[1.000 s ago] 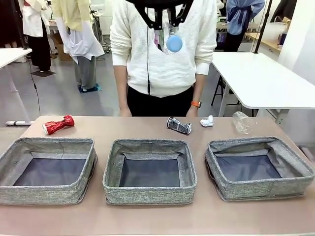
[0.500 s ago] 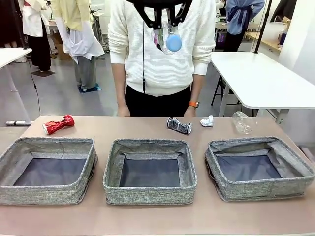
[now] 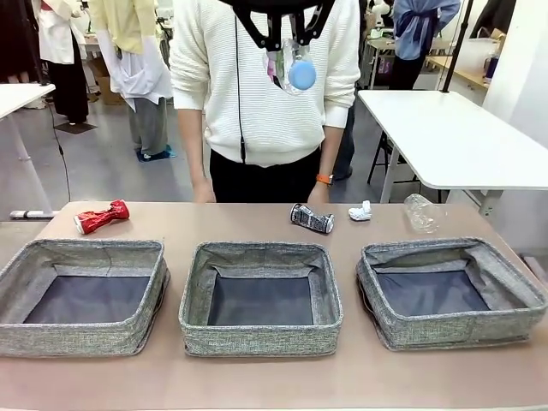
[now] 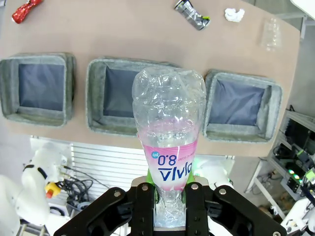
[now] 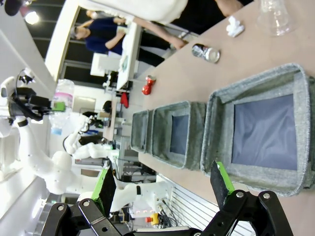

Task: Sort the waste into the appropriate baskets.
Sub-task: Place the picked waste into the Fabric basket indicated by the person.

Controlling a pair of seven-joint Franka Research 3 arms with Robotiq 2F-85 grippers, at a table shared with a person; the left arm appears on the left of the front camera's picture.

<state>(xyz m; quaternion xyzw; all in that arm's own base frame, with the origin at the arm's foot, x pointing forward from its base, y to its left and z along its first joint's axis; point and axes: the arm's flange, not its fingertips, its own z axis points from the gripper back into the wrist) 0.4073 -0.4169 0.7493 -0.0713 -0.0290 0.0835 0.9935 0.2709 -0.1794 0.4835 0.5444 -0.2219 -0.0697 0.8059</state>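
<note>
**Fig. Bottle carried above three baskets.** My left pincer [image 4: 168, 183] holds the clear bottle [image 4: 170, 113] at the bottom centre of its wrist frame. The bottle's base points toward the far side of the table. In the front frame the bottle hangs at top centre, blue cap showing.

*Step in hand:* placing the bottle in a basket. None of the three baskets holds anything yet, so I judge that this choice fixes the plastics bin. The middle basket [image 4: 106, 127] lies almost under the bottle, with the left basket [image 4: 37, 115] and right basket [image 4: 241, 137] at either side. To do it well, I should centre the bottle over one dark floor and come down low inside the soft rim before letting go. A light bottle may bounce out.

*Pincer:* the left pincer's jaws are pressed onto the bottle just below its pink label, with green pads [image 4: 147, 175] on both sides. My right pincer [image 5: 163, 183] stands spread wide, holding nothing, near the right basket.

*Waiting along the upper edge of the left wrist frame:* red can [image 4: 27, 10], black-silver can [image 4: 192, 8], tissue wad [image 4: 235, 14], crumpled plastic [image 4: 271, 33].
</note>
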